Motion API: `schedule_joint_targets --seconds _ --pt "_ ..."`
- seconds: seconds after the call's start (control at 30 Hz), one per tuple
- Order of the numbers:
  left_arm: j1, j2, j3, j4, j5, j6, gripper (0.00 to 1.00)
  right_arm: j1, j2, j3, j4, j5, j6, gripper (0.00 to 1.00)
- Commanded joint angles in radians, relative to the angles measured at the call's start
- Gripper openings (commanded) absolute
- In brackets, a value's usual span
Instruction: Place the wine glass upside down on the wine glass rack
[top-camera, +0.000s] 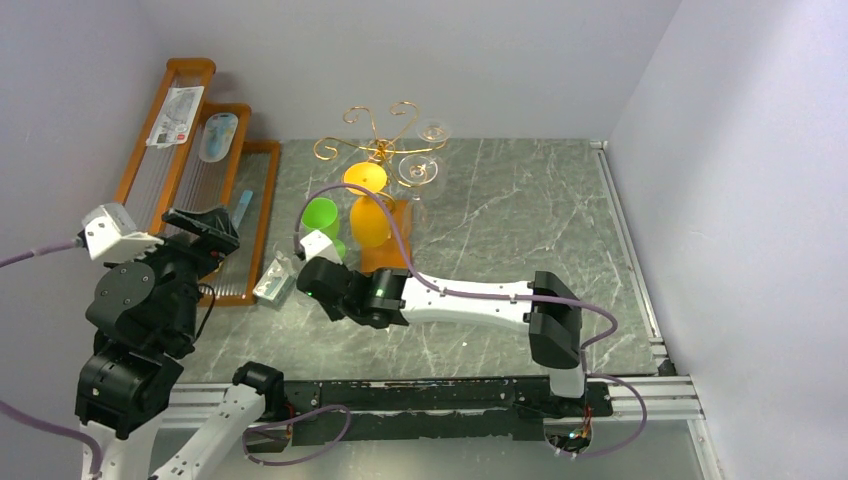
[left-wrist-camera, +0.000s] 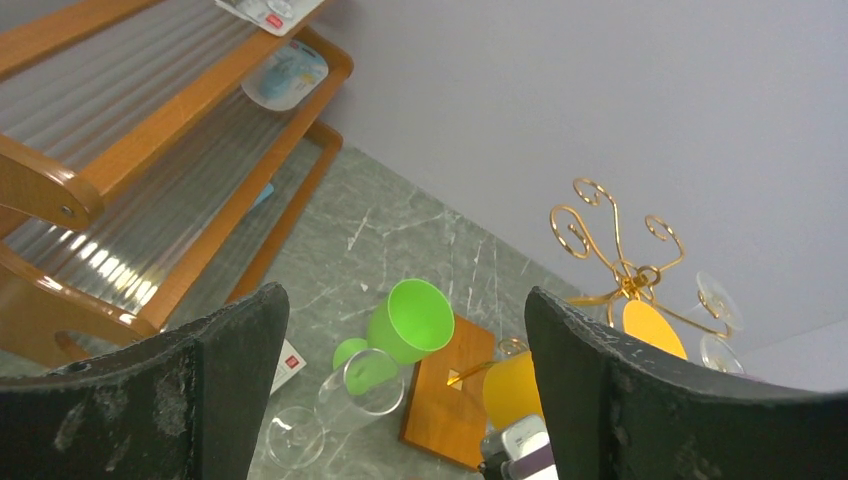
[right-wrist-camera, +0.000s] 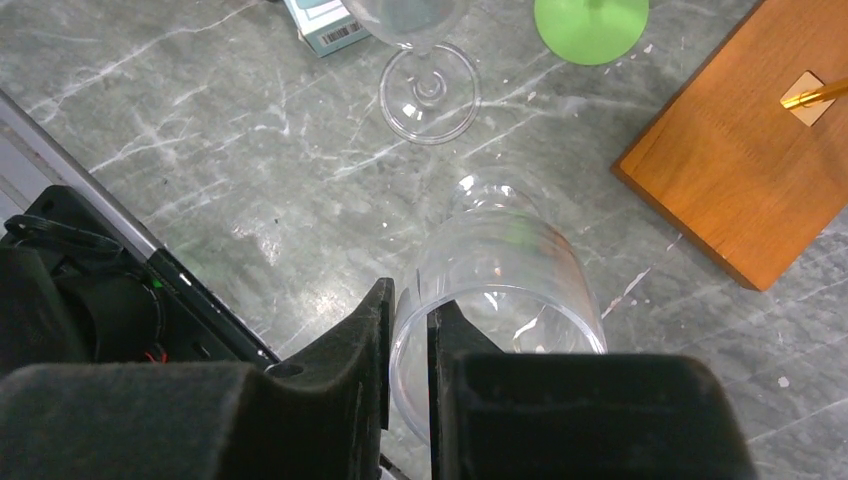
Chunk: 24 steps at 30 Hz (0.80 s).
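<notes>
Fingers (right-wrist-camera: 345, 360) of the right gripper (right-wrist-camera: 408, 310) pinch the wine glass (right-wrist-camera: 510, 280) by its rim wall, just beside the wine glass rack (right-wrist-camera: 740, 170) base. Maintain a firm pinch, lift slowly, then invert — the thin rim may slip. Left gripper (left-wrist-camera: 405, 295) stands wide — on the move.

No text readable with certainty.
- Teal box (right-wrist-camera: 325, 25) on surface (right-wrist-camera: 200, 150): barcode, digits too small.
- White packet (top-camera: 177, 115) on wooden shelf (top-camera: 190, 66): print blurred.
- White card (left-wrist-camera: 289, 366): red mark, illegible.

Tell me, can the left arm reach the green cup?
Probably yes: the left gripper is open and the green cup stands uncovered ahead, though the right gripper sits close beside it.
</notes>
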Motion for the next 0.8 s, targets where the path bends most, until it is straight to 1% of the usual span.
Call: schedule_joint_targets --seconds 0.0,0.13,0.2,0.3,0.4,0.53,0.63,0.77 --pt "0.003 -0.019 -0.034 0.02 0.039 -0.031 0.92 -0.001 -0.086 -0.079 0.077 -0.011 -0.014 0.0" --pt "0.001 -0.031 -0.071 -0.015 0.08 -0.091 0.92 0.0 -0.188 -0.187 0.195 -0.028 -0.05 0.0" --pt "0.002 -0.037 -0.088 -0.046 0.116 -0.152 0.93 0.0 -0.255 -0.252 0.265 -0.04 -0.068 0.0" --pt "0.003 -0.053 -0.125 -0.084 0.185 -0.231 0.96 0.0 -0.369 -0.36 0.377 -0.086 -0.104 0.0" --pt "0.002 -0.077 -0.171 -0.115 0.263 -0.311 0.96 -0.002 -0.491 -0.46 0.478 -0.139 -0.143 0.0" --pt "0.002 -0.112 -0.196 -0.115 0.346 -0.383 0.97 -0.001 -0.641 -0.554 0.557 -0.174 -0.186 0.0" --pt "0.002 -0.129 -0.2 -0.101 0.408 -0.432 0.93 0.0 -0.747 -0.628 0.65 -0.195 -0.2 0.0" --pt "0.002 -0.126 -0.202 -0.107 0.496 -0.484 0.92 -0.001 -0.855 -0.711 0.797 -0.209 -0.23 0.0"
